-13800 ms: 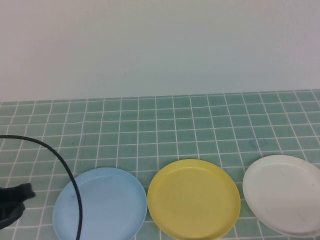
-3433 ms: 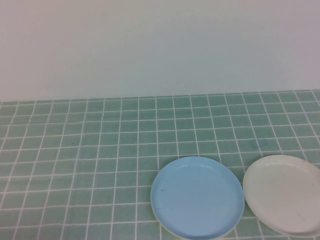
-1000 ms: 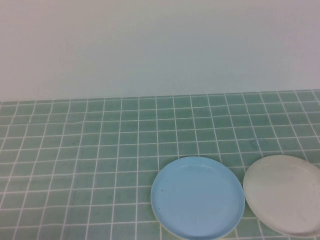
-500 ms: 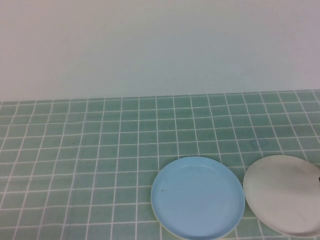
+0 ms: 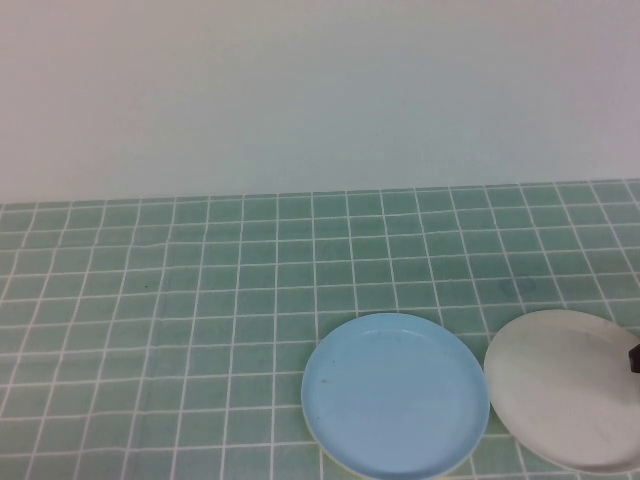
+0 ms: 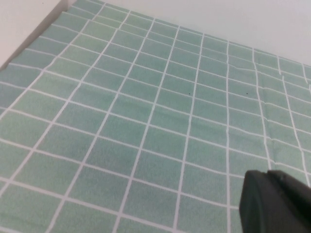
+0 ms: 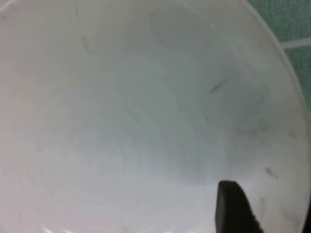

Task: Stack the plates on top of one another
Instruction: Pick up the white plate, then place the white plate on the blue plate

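The light blue plate [image 5: 395, 395] lies at the front centre of the tiled table. It sits on the yellow plate [image 5: 327, 457], of which only a thin edge shows. The white plate [image 5: 560, 385] lies flat just right of them and fills the right wrist view [image 7: 126, 111]. My right gripper [image 7: 270, 213] is open close over the white plate's right side. One finger [image 7: 232, 206] is inside the rim and the other is outside it. Only its dark tip [image 5: 634, 357] shows in the high view. My left gripper [image 6: 274, 201] is shut and empty above bare tiles, out of the high view.
The green tiled table [image 5: 200, 300] stretches to the left and back of the plates. A plain white wall [image 5: 320, 90] stands behind it. The white plate runs to the right edge of the high view.
My right gripper's dark tip has come into the high view at the right edge, over the white plate, which now looks shaded. The light blue plate has moved from the left onto the yellow plate; the white plate lies where it was.
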`<state>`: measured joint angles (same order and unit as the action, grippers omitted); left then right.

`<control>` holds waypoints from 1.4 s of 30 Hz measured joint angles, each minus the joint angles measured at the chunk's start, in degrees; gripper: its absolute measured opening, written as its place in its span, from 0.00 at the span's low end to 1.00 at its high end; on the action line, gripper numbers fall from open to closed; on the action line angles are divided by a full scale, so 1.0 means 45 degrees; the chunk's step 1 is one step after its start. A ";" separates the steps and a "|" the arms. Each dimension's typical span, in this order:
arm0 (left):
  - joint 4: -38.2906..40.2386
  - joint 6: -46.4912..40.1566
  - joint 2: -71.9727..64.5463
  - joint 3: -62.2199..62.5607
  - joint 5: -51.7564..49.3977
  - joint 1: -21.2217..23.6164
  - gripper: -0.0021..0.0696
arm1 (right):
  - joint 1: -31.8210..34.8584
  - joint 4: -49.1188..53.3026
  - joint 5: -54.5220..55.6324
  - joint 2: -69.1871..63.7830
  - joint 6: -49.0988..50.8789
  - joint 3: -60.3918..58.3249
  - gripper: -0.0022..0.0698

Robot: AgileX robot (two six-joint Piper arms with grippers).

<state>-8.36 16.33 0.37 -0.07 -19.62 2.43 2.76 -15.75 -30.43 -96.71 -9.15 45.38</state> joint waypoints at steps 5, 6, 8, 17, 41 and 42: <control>0.0000 0.0000 0.0000 0.0000 0.0000 0.0000 0.03 | 0.0000 -0.0183 0.0192 -0.0151 -0.0160 0.0000 0.41; 0.0000 0.0000 0.0000 0.0000 0.0000 0.0000 0.03 | 0.0000 -0.0183 0.0250 -0.0151 -0.0160 0.0000 0.37; 0.0000 0.0000 0.0000 0.0000 0.0000 0.0000 0.03 | 0.0000 -0.0183 0.0277 -0.0151 -0.0263 0.0000 0.22; 0.0000 0.0000 0.0000 0.0000 0.0000 0.0000 0.03 | 0.0000 -0.0183 0.0378 -0.0035 -0.0440 0.0000 0.05; -0.0049 0.0000 0.0000 0.0000 0.0000 0.0000 0.03 | -0.2436 -0.8743 0.0075 0.4979 -0.8950 0.0000 0.05; -0.0049 0.0000 0.0000 0.0000 0.0000 0.0000 0.03 | -0.2705 -0.8860 0.0186 0.4882 -0.9094 0.0000 0.05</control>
<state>-8.58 16.33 0.37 -0.07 -19.62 2.43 -9.41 -55.62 -29.60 -74.74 -50.07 45.38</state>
